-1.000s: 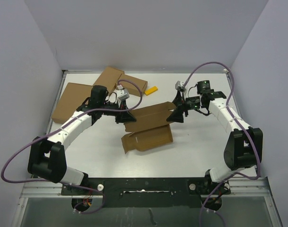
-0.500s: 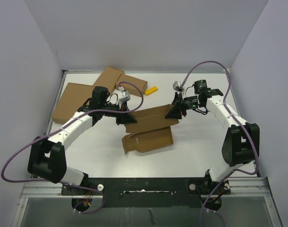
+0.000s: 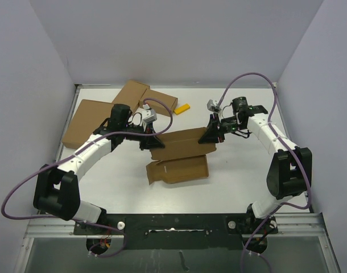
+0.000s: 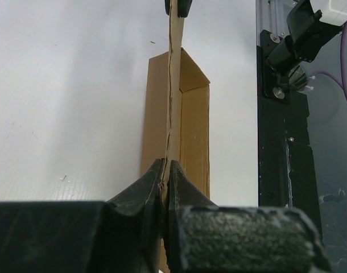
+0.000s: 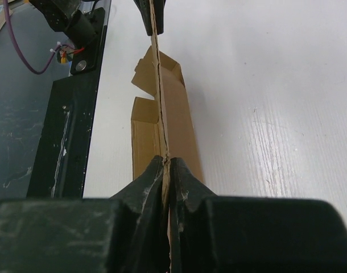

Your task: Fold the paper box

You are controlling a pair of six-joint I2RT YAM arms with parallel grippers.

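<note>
The paper box (image 3: 180,169) is an open, part-folded brown cardboard box standing mid-table, its far panel (image 3: 185,141) lifted on edge. My left gripper (image 3: 152,143) is shut on that panel's left end, and my right gripper (image 3: 210,139) is shut on its right end. In the left wrist view the left gripper (image 4: 166,169) pinches the thin cardboard edge, with the box (image 4: 193,119) running away below it. From the right wrist, the right gripper (image 5: 166,164) clamps the same edge above the box (image 5: 179,122), notched flaps showing at its far end.
A larger flat brown carton (image 3: 84,120) lies at the back left. Two small brown cartons (image 3: 146,96) touch behind the left arm, with a yellow piece (image 3: 182,108) beside them. The black base rail (image 3: 173,223) runs along the near edge. Walls close three sides.
My right gripper has shut on the raised panel's right end. The left gripper has kept its hold, barely moving.
</note>
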